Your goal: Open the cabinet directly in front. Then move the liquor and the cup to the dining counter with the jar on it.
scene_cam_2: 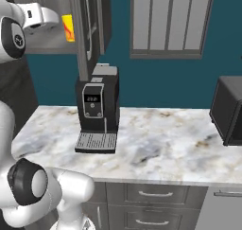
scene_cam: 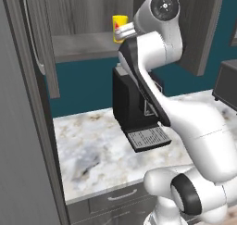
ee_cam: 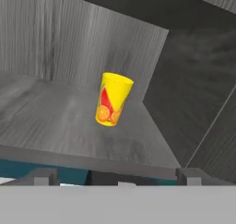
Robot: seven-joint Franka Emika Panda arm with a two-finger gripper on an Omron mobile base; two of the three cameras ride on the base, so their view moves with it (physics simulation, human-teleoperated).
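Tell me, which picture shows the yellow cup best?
The hand view: the cup stands whole on the cabinet shelf, fruit print facing us. In the left base view the arm hides part of the cup. In the right base view just a slice peeks beside the open door.

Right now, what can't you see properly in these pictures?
- Cup: the arm hides its right side in the left base view; the open door covers part in the right base view.
- Shelf: its left part runs off the hand view's edge.
- Gripper: just the fingertips show.
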